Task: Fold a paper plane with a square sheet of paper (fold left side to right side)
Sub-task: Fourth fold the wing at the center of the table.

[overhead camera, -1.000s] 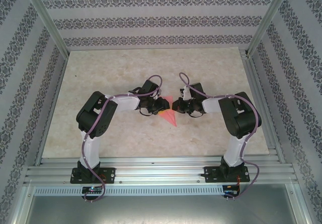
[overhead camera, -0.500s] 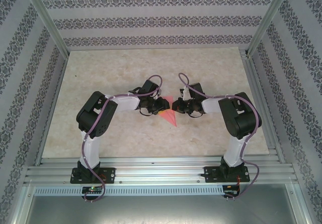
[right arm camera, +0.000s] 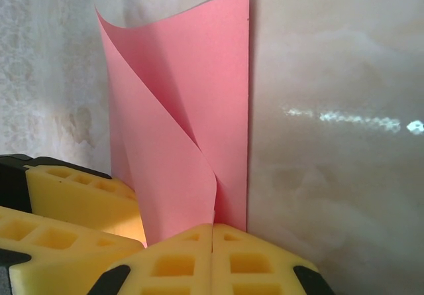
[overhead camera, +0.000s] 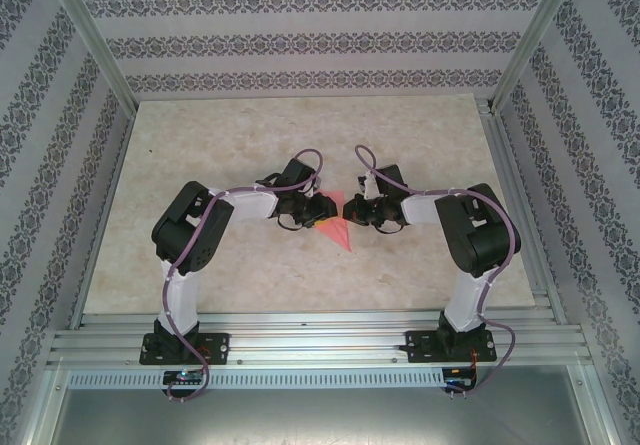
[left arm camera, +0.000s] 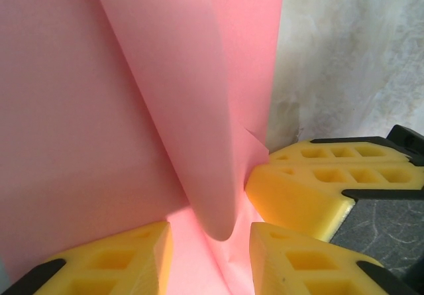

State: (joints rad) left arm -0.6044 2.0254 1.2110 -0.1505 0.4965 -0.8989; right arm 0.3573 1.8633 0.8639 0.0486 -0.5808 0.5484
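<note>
Setting: a pale marbled counter (overhead camera: 250, 135) inside a patterned enclosure; in the top view the two arms bend inward and meet near the middle of the frame.
Paper sheet: the salmon-pink paper sheet (overhead camera: 341, 231) lies at the centre of the top view, between the two arm tips, and narrows to a point toward the lower edge of the frame.
Paper shape: no longer flat. In the right wrist view it stands up from the counter, one flap curling across another, its top edge reaching the upper part of the frame.
Left pincer: the left pincer (left arm camera: 209, 242) sits at the bottom of its own wrist view with its yellow fingers apart. A rolled lip of pink paper hangs down into the gap, and more paper lies under it. The lip does not press against both fingers.
Right pincer: the right pincer (right arm camera: 212, 238) has its two yellow fingers pressed together at the bottom centre of its wrist view. They are clamped on the lower corner of the paper sheet, which rises straight from the seam.
Closeness: the pincers are just beside each other; one finger of the right pincer shows at the right of the left wrist view, touching the paper's edge.
Paper in left wrist view: it covers the left and centre of the frame, with bare counter at the upper right.
</note>
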